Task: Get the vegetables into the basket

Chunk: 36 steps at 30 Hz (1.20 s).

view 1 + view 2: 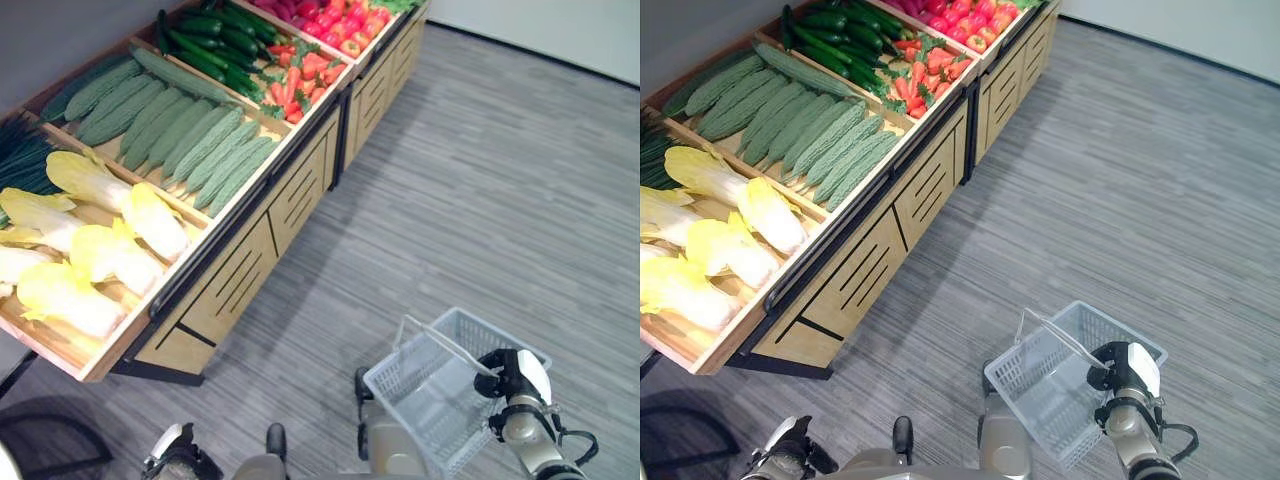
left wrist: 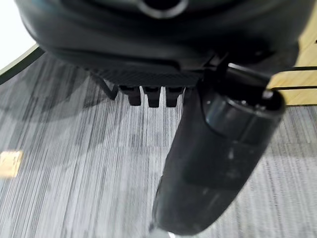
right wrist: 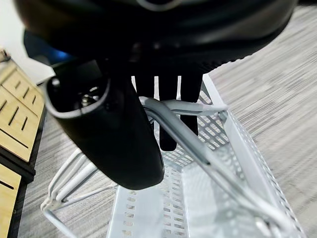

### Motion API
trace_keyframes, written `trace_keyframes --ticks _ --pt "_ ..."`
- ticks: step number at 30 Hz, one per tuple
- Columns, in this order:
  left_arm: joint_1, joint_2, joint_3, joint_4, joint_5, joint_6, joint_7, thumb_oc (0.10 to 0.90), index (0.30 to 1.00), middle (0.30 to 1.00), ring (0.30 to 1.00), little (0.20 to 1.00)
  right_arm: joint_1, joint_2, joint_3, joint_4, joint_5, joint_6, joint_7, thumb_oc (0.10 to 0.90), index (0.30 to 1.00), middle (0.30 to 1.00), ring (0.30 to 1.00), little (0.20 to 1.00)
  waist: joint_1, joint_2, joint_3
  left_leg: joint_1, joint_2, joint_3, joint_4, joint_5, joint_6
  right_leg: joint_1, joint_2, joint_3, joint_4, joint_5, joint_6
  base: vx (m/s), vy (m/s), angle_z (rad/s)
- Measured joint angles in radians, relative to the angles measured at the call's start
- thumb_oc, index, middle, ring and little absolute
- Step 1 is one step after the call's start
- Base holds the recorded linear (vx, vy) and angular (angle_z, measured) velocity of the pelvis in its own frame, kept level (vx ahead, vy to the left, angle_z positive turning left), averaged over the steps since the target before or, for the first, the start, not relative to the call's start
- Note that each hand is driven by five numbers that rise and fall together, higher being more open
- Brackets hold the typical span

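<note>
Basket (image 1: 430,395) hangs by its handle from right hand (image 3: 148,74) fingers (image 3: 168,99)

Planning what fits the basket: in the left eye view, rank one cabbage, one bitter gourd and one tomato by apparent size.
1. Cabbage, though nearest the camera.
2. Bitter gourd, similar length but thinner.
3. Tomato, farthest away.

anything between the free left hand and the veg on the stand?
Nothing visible. The left hand hangs well above the floor; between it and the cabbages on the wooden stand lies bare floor. The right hand holds the basket handle.
</note>
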Motion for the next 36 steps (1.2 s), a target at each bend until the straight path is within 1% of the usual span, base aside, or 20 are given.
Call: trace_keyframes --ticks 1,3,5,6,8,9,10,12,13,14,15,18,19,23,27,28,29,30,32,36 --pt "0.006 -0.013 0.004 0.0 -0.001 -0.001 -0.002 0.9 1.0 1.0 1.0 1.0 -0.017 -0.01 0.004 0.01 -0.003 0.004 0.008 0.4 0.3 0.3 0.3 0.3 0.003 0.024 0.001 -0.004 0.025 0.006 0.028 0.002 -0.008 0.009 0.019 -0.019 0.012 -0.014 -0.028 0.18 -0.42 0.33" --pt "0.006 -0.031 0.001 -0.002 -0.002 -0.002 -0.001 0.9 1.0 1.0 1.0 1.0 -0.026 -0.026 0.011 0.008 -0.003 0.012 0.029 0.4 0.3 0.3 0.3 0.3 0.022 0.029 0.002 -0.013 0.056 0.007 0.067 0.016 -0.009 0.011 0.05 -0.034 0.041 -0.034 -0.076 0.09 -0.262 0.07" --pt "0.004 -0.031 0.001 -0.004 -0.002 -0.006 -0.002 0.9 1.0 1.0 1.0 1.0 -0.026 -0.035 0.028 -0.006 -0.003 0.011 0.042 0.4 0.3 0.3 0.3 0.3 0.025 0.028 0.003 -0.023 0.075 -0.007 0.091 0.019 -0.018 0.011 0.065 -0.049 0.054 -0.053 -0.099 0.09 -0.317 0.23" --pt "-0.011 -0.033 -0.001 0.005 -0.003 -0.008 0.0 0.9 1.0 1.0 1.0 1.0 -0.019 -0.043 0.027 -0.024 -0.003 0.006 0.046 0.4 0.3 0.3 0.3 0.3 0.021 0.029 0.004 -0.053 0.094 -0.033 0.119 0.061 -0.038 0.017 0.074 -0.088 0.067 -0.082 -0.119 0.06 -0.271 0.5" --pt "-0.018 -0.032 0.0 0.006 -0.003 -0.009 0.001 0.9 1.0 1.0 1.0 1.0 -0.014 -0.048 0.027 -0.03 -0.003 0.003 0.048 0.4 0.3 0.3 0.3 0.3 0.022 0.024 0.007 -0.065 0.107 -0.043 0.119 0.096 -0.061 0.019 0.083 -0.112 0.074 -0.098 -0.134 0.03 -0.221 0.48" --pt "-0.025 -0.032 -0.001 0.014 -0.003 -0.007 0.001 0.9 1.0 1.0 1.0 1.0 -0.015 -0.051 0.028 -0.03 -0.003 0.003 0.048 0.4 0.3 0.3 0.3 0.3 0.02 0.024 0.007 -0.082 0.112 -0.052 0.131 0.115 -0.086 0.02 0.084 -0.127 0.076 -0.106 -0.142 0.0 -0.219 0.64" --pt "-0.043 -0.032 -0.003 0.015 -0.003 0.001 0.001 0.9 1.0 1.0 1.0 1.0 -0.011 -0.06 0.026 -0.03 -0.003 0.005 0.046 0.4 0.3 0.3 0.3 0.3 0.011 0.024 0.008 -0.134 0.11 -0.051 0.172 0.154 -0.132 0.02 0.071 -0.162 0.079 -0.115 -0.155 0.0 -0.204 0.88" --pt "-0.061 -0.033 -0.005 0.015 -0.003 0.005 0.002 0.9 1.0 1.0 1.0 1.0 0.001 -0.071 0.026 -0.027 -0.003 0.011 0.046 0.4 0.3 0.3 0.3 0.3 0.0 0.018 0.015 -0.166 0.102 -0.01 0.208 0.191 -0.126 0.025 0.052 -0.197 0.085 -0.121 -0.167 0.0 -0.151 0.81" --pt "-0.066 -0.031 -0.016 0.013 -0.003 0.009 0.003 0.9 1.0 1.0 1.0 1.0 0.002 -0.073 0.025 -0.026 -0.002 0.012 0.038 0.4 0.3 0.3 0.3 0.3 -0.005 0.015 0.028 -0.191 0.109 0.082 0.232 0.187 -0.124 0.043 0.042 -0.234 0.076 -0.14 -0.184 0.0 -0.098 0.71" --pt "-0.077 -0.032 -0.032 0.01 -0.003 0.011 0.002 0.9 1.0 1.0 1.0 1.0 0.005 -0.077 0.023 -0.025 -0.002 0.012 0.029 0.4 0.3 0.3 0.3 0.3 -0.013 0.017 0.035 -0.204 0.108 0.133 0.224 0.172 -0.123 0.054 0.038 -0.253 0.054 -0.14 -0.183 0.02 -0.052 0.68" --pt "-0.078 -0.031 -0.042 0.009 -0.003 0.011 0.003 0.9 1.0 1.0 1.0 1.0 0.009 -0.078 0.024 -0.023 -0.002 0.013 0.029 0.4 0.3 0.3 0.3 0.3 -0.011 0.02 0.038 -0.211 0.095 0.156 0.201 0.162 -0.125 0.056 0.039 -0.263 0.047 -0.139 -0.182 0.11 0.006 0.48" --pt "-0.079 -0.037 -0.05 -0.003 -0.002 0.016 0.002 0.9 1.0 1.0 1.0 1.0 0.016 -0.069 0.024 -0.026 -0.001 0.014 0.021 0.4 0.3 0.3 0.3 0.3 -0.009 0.038 0.057 -0.221 0.073 0.193 0.056 0.153 -0.112 0.092 0.066 -0.288 -0.002 -0.136 -0.171 0.2 0.062 0.38" --pt "-0.078 -0.038 -0.05 -0.003 -0.001 0.016 0.003 0.9 1.0 1.0 1.0 1.0 0.01 -0.064 0.025 -0.019 -0.001 0.014 0.021 0.4 0.3 0.3 0.3 0.3 -0.002 0.03 0.066 -0.229 0.078 0.19 0.044 0.154 -0.114 0.098 0.071 -0.282 -0.003 -0.136 -0.171 0.18 0.083 0.02" --pt "-0.056 -0.043 -0.041 0.004 -0.001 0.023 0.002 0.9 1.0 1.0 1.0 1.0 0.0 -0.055 0.028 -0.01 -0.002 0.013 0.021 0.4 0.3 0.3 0.3 0.3 0.011 0.033 0.07 -0.227 0.104 0.193 0.034 0.155 -0.11 0.144 0.097 -0.252 -0.021 -0.134 -0.168 0.15 0.148 -0.32" --pt "-0.047 -0.048 -0.039 0.006 -0.001 0.022 0.002 0.9 1.0 1.0 1.0 1.0 0.01 -0.058 0.024 -0.004 -0.002 0.012 0.016 0.4 0.3 0.3 0.3 0.3 0.007 0.035 0.069 -0.218 0.085 0.198 0.046 0.157 -0.094 0.156 0.097 -0.23 -0.02 -0.136 -0.156 0.09 0.183 -0.26" --pt "-0.054 -0.048 -0.039 0.005 -0.001 0.022 0.003 0.9 1.0 1.0 1.0 1.0 0.009 -0.057 0.025 0.006 -0.002 0.013 0.015 0.4 0.3 0.3 0.3 0.3 0.007 0.047 0.063 -0.214 0.079 0.2 0.046 0.162 -0.082 0.153 0.096 -0.226 -0.012 -0.139 -0.148 0.02 0.052 -0.13" --pt "-0.055 -0.048 -0.04 0.004 -0.001 0.017 0.003 0.9 1.0 1.0 1.0 1.0 0.01 -0.056 0.026 0.02 -0.002 0.012 0.014 0.4 0.3 0.3 0.3 0.3 0.005 0.05 0.061 -0.207 0.076 0.204 0.045 0.158 -0.038 0.138 0.093 -0.219 0.022 -0.153 -0.133 0.08 0.214 -0.08" --pt "-0.069 -0.041 -0.04 0.004 0.0 0.013 0.005 0.9 1.0 1.0 1.0 1.0 0.002 -0.045 0.026 0.036 -0.002 0.013 0.012 0.4 0.3 0.3 0.3 0.3 0.007 0.032 0.065 -0.203 0.056 0.212 0.042 0.155 -0.03 0.12 0.068 -0.211 0.055 -0.165 -0.118 0.07 0.18 -0.1" --pt "-0.084 -0.035 -0.039 0.004 -0.001 0.006 0.005 0.9 1.0 1.0 1.0 1.0 -0.021 -0.032 0.019 0.078 -0.002 0.028 0.007 0.4 0.3 0.3 0.3 0.3 0.021 0.004 0.064 -0.198 0.005 0.232 0.044 0.124 0.013 0.086 0.012 -0.179 0.122 -0.187 -0.089 0.08 0.252 -0.07" --pt "-0.092 -0.002 -0.036 0.003 -0.002 0.004 0.021 0.9 1.0 1.0 1.0 1.0 -0.048 -0.026 0.04 0.094 -0.003 0.028 -0.003 0.4 0.3 0.3 0.3 0.3 0.032 -0.017 0.062 -0.189 -0.038 0.246 0.038 0.102 0.046 0.073 -0.032 -0.15 0.148 -0.196 -0.058 0.05 0.121 -0.03"
